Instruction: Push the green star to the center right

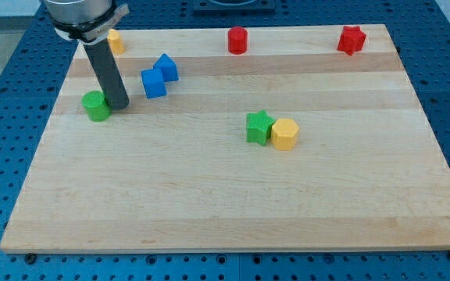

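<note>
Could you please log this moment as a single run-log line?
tip beside green cylinder, view's left | green star mid-board, touching yellow hexagon block on its right | star untouched | rod end effector

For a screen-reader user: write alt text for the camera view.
My tip rests beside a green round block at the wooden board's left, far from the green star, which touches a yellow hexagonal block near centre.

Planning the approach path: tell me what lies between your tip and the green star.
In the camera view, only bare board lies between my tip and the green star; the blue blocks sit above that line.
</note>
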Controlling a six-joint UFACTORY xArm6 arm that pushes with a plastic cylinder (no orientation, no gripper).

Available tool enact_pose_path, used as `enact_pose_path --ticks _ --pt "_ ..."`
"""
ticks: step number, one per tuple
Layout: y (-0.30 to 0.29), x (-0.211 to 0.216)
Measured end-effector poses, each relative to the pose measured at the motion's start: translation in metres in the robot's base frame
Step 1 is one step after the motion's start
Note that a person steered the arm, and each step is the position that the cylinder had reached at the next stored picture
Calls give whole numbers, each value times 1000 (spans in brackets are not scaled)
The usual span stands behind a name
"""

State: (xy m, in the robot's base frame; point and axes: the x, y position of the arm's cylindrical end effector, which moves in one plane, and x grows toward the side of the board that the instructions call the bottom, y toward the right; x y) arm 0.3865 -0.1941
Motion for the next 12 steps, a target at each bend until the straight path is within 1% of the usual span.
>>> enact_pose_path --ticks 2,3,4,5,6,8,12 --pt "0 0" --pt "14 1" --pt "43 13" --pt "61 42" --pt "91 60" --pt "190 61" --pt "309 64"
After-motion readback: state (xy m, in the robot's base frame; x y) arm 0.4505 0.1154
